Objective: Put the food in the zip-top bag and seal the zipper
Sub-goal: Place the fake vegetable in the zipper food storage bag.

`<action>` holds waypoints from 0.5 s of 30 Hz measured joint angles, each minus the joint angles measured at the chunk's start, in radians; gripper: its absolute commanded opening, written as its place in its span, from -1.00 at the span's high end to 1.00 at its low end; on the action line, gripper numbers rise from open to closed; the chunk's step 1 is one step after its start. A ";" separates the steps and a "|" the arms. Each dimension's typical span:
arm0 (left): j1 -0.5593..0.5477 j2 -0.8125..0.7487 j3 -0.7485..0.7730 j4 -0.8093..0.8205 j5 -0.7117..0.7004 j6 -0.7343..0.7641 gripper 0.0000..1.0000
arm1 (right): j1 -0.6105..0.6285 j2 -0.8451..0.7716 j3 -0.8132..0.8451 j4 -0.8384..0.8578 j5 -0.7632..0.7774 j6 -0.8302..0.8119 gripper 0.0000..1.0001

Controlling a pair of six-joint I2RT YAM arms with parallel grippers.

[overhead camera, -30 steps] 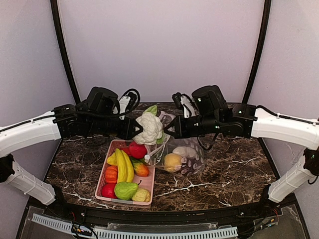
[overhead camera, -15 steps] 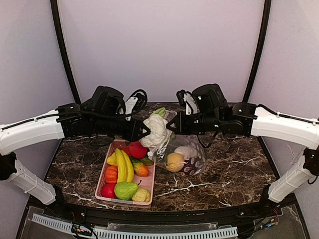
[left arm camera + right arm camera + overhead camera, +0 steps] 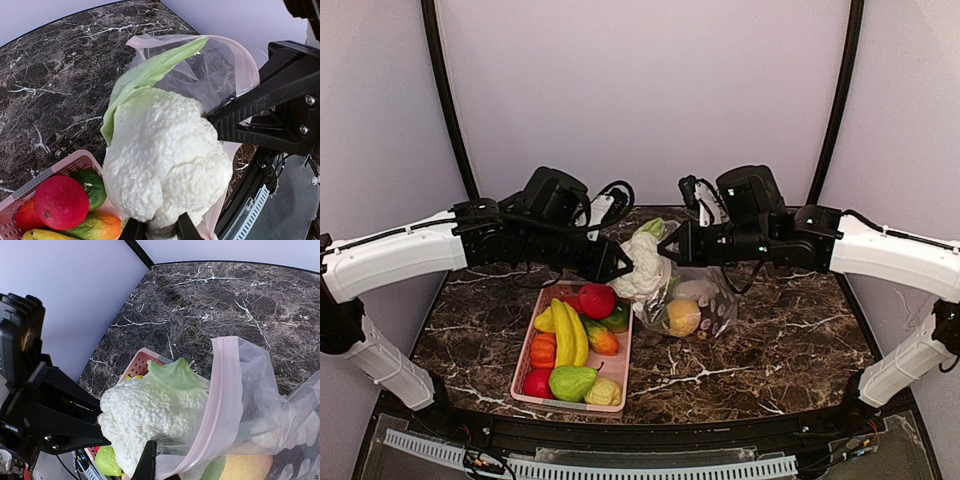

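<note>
My left gripper point(image 3: 616, 266) is shut on the stem of a white cauliflower point(image 3: 642, 266) with a green leaf, and holds it at the open mouth of the zip-top bag point(image 3: 705, 305). In the left wrist view the cauliflower point(image 3: 162, 155) fills the middle, with the bag's pink zipper strip point(image 3: 245, 65) behind it. My right gripper point(image 3: 678, 250) is shut on the bag's mouth edge and holds it open; in the right wrist view the cauliflower point(image 3: 150, 415) is partly past the zipper strip point(image 3: 225, 390). A yellow-orange ball point(image 3: 681, 317) and a pale item lie inside the bag.
A pink basket point(image 3: 526, 350) at front left holds bananas point(image 3: 567, 330), a red fruit point(image 3: 597, 300), a green fruit point(image 3: 572, 382), an orange piece point(image 3: 543, 350) and several others. The marble table point(image 3: 790, 350) ends at a black front edge.
My left gripper has carried the cauliflower right and down to the bag's mouth. The right gripper and the bag have shifted a little right.
</note>
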 measured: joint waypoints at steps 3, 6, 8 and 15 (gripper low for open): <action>0.000 0.060 0.047 -0.027 0.001 0.008 0.81 | 0.001 0.002 0.000 -0.001 -0.002 -0.017 1.00; 0.000 0.104 0.073 -0.031 0.013 0.018 0.82 | 0.011 0.004 0.000 0.000 -0.021 -0.030 1.00; -0.002 0.118 0.081 -0.031 0.021 0.023 0.82 | 0.016 0.010 0.002 0.007 -0.030 -0.035 1.00; -0.006 0.126 0.095 -0.031 0.026 0.026 0.84 | 0.018 0.027 0.004 0.035 -0.039 -0.038 1.00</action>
